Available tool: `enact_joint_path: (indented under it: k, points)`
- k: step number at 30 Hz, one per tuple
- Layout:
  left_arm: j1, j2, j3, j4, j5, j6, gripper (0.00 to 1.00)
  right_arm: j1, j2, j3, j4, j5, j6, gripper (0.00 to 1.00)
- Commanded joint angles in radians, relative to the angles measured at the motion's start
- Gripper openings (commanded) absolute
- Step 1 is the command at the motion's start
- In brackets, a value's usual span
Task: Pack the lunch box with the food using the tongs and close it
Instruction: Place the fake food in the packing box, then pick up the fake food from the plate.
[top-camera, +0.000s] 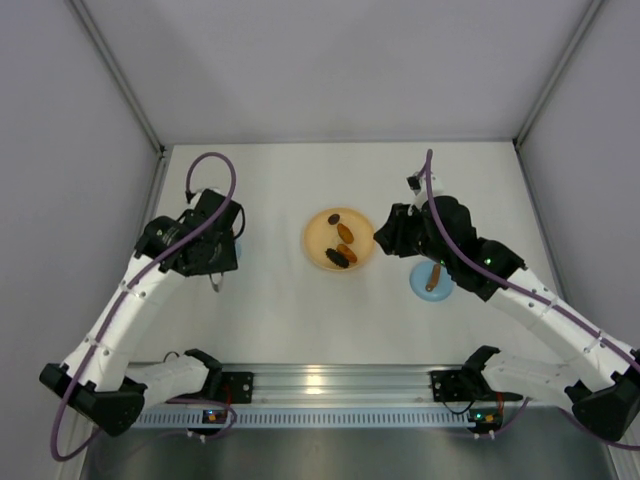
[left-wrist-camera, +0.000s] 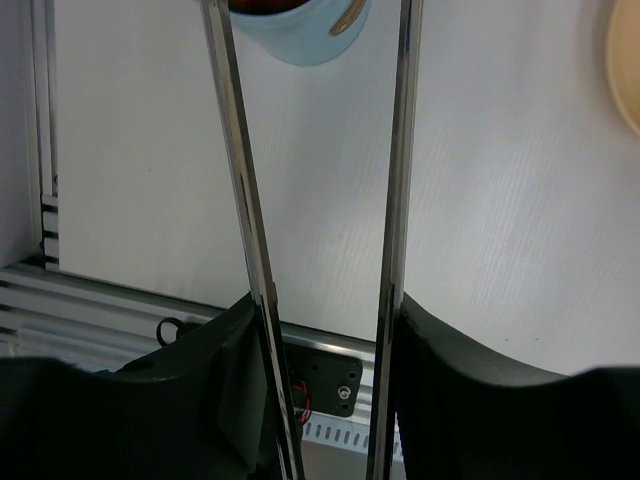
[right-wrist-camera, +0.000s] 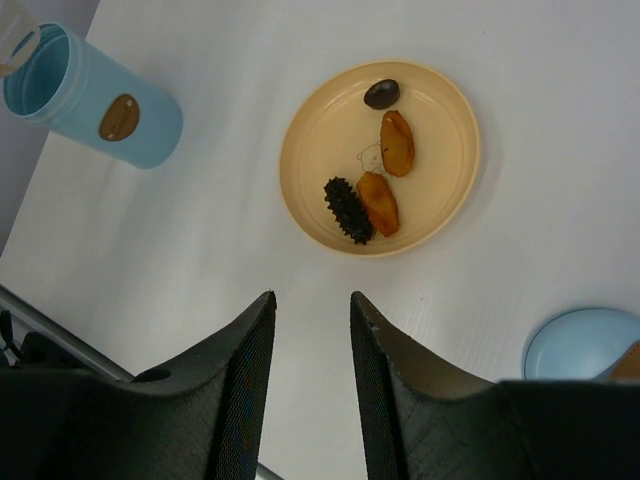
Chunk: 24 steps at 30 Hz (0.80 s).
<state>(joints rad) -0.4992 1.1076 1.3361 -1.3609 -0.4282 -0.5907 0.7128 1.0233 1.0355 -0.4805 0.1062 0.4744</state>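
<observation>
The silver tongs (left-wrist-camera: 398, 160) run up between my left gripper's (left-wrist-camera: 325, 320) fingers, which are part open around their two arms; the arms stand apart. Their tips reach the light blue lunch box (left-wrist-camera: 305, 35) at the top of the left wrist view, with something brown inside it. From above, the left gripper (top-camera: 213, 262) covers most of the lunch box (top-camera: 237, 248). Several food pieces lie on the orange plate (right-wrist-camera: 310, 190): a dark oval (right-wrist-camera: 381, 93), two orange ones (right-wrist-camera: 398, 142) and a black spiky one (right-wrist-camera: 347, 209). My right gripper (right-wrist-camera: 311, 300) hangs open and empty near the plate.
The blue lid (top-camera: 431, 279) with its brown knob lies on the table right of the plate (top-camera: 312, 238), under my right arm. An aluminium rail (top-camera: 330, 385) with the arm bases runs along the near edge. Grey walls stand on both sides and at the back.
</observation>
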Motion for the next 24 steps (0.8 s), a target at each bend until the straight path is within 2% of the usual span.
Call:
enact_joint_path:
  k: [1, 5, 8, 14, 24]
  points:
    - [0.002, 0.053, 0.134, 0.020, 0.032, 0.049, 0.51, 0.008, -0.020, 0.031, 0.042, 0.010, -0.010, 0.36]
    - [-0.027, 0.127, 0.242, 0.025, 0.049, 0.063, 0.50, 0.008, -0.031, 0.044, 0.022, 0.027, -0.013, 0.36]
    - [-0.097, 0.179, 0.282, 0.045, 0.051, 0.045, 0.50, 0.008, -0.035, 0.049, 0.005, 0.047, -0.016, 0.36]
    - [-0.301, 0.314, 0.236, 0.184, 0.074, -0.009, 0.51, 0.008, -0.061, 0.051, -0.035, 0.085, -0.025, 0.36]
    - [-0.415, 0.483, 0.129, 0.417, 0.195, -0.037, 0.51, 0.008, -0.115, 0.032, -0.102, 0.156, -0.042, 0.37]
